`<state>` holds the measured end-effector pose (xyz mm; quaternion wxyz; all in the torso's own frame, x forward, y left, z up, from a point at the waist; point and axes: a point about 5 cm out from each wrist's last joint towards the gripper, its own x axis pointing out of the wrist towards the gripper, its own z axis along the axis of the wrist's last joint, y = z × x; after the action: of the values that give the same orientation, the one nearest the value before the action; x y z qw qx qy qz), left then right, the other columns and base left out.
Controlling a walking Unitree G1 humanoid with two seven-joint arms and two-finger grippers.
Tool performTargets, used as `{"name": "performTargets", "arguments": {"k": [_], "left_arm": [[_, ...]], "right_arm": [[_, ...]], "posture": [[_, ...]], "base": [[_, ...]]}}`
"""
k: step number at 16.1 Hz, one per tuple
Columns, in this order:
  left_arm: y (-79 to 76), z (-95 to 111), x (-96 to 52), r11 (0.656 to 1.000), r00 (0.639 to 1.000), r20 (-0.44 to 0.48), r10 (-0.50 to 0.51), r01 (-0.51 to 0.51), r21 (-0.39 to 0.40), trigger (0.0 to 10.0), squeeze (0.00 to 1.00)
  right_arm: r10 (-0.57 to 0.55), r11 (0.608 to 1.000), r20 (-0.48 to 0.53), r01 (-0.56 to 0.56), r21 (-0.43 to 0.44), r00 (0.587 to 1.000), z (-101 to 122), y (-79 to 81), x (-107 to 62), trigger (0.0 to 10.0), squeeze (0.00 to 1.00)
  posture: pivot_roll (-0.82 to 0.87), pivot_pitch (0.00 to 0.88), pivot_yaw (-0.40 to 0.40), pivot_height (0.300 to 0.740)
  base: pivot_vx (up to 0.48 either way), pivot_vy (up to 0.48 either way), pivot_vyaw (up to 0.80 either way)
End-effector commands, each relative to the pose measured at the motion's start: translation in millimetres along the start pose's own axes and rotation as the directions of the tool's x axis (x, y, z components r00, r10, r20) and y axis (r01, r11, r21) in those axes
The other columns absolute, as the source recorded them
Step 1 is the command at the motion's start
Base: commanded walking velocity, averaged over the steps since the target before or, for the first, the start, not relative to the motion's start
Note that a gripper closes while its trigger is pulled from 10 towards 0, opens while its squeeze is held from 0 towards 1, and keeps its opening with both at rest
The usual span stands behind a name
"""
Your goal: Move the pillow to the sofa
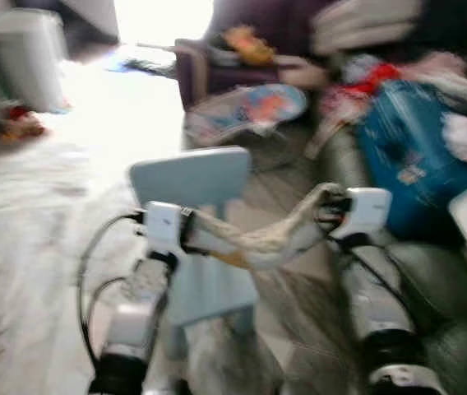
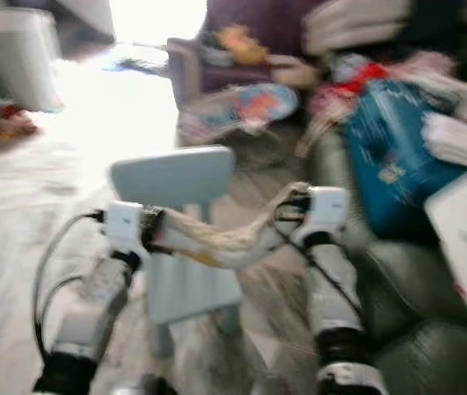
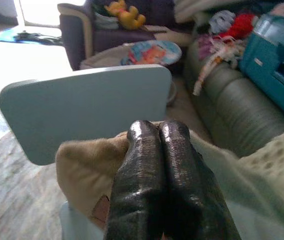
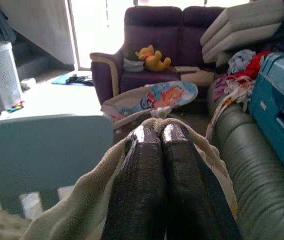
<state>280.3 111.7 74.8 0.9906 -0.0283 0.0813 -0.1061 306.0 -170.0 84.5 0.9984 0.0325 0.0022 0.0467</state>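
Cluttered living room, green sofa (image 1: 431, 280) on the right.
Both pincers pinch the limp pillow (image 1: 258, 239) slung above a blue chair (image 1: 196, 239): left gripper (image 1: 186, 229), right gripper (image 1: 330, 211). Sagging cloth might snag the chair.

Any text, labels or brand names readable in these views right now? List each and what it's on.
None can be read.
Teal case: a small pale label, too blurred to read.
Round printed cushion: cartoon picture, no legible words.
Pillow, held between left gripper and right gripper: no print visible.
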Motion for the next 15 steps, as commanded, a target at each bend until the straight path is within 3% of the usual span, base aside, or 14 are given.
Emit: {"name": "performTargets", "arguments": {"k": [1,4,8,10,12,15], "left_arm": [[-11.5,12.3,6.1,0.999,0.998,0.043,-0.045,0.045,0.004,10.0,0.0],[-17.7,11.9,8.8,0.999,0.998,0.03,-0.047,0.047,-0.006,10.0,0.0],[-9.3,16.9,9.6,1.0,0.999,0.043,-0.027,0.026,0.013,10.0,0.0],[-13.0,18.5,11.7,0.999,0.997,0.053,-0.049,0.048,0.025,10.0,0.0],[-14.0,21.2,11.5,0.998,0.995,0.078,-0.06,0.058,0.024,10.0,0.0],[-8.1,17.7,10.6,0.999,0.998,0.06,-0.033,0.031,0.024,10.0,0.0]], "right_arm": [[0.004,1.0,0.037,-0.004,-0.013,0.999,8.1,0.1,1.2,10.0,0.0],[0.027,1.0,0.026,-0.027,-0.011,0.999,3.7,6.3,-1.9,10.0,0.0],[0.042,0.999,0.031,-0.041,-0.015,0.999,5.1,12.9,3.1,10.0,0.0],[0.013,1.0,0.039,-0.012,-0.015,0.999,7.2,7.9,6.2,10.0,0.0],[0.0,1.0,0.037,0.001,-0.011,0.999,6.2,6.4,4.5,10.0,0.0],[0.022,1.0,-0.003,-0.022,-0.017,1.0,-4.4,12.1,-5.0,10.0,0.0]], "posture": [[0.02,0.0,-0.021,0.74],[0.03,0.0,-0.024,0.74],[0.04,0.0,-0.017,0.74],[0.03,0.0,-0.009,0.74],[0.03,0.0,-0.011,0.74],[0.03,0.0,-0.028,0.74]], "base": [[0.0,0.48,0.0],[0.0,0.48,0.0],[0.0,0.48,0.0],[0.0,0.48,0.0],[0.0,0.0,0.0],[0.0,0.0,-0.72]]}}
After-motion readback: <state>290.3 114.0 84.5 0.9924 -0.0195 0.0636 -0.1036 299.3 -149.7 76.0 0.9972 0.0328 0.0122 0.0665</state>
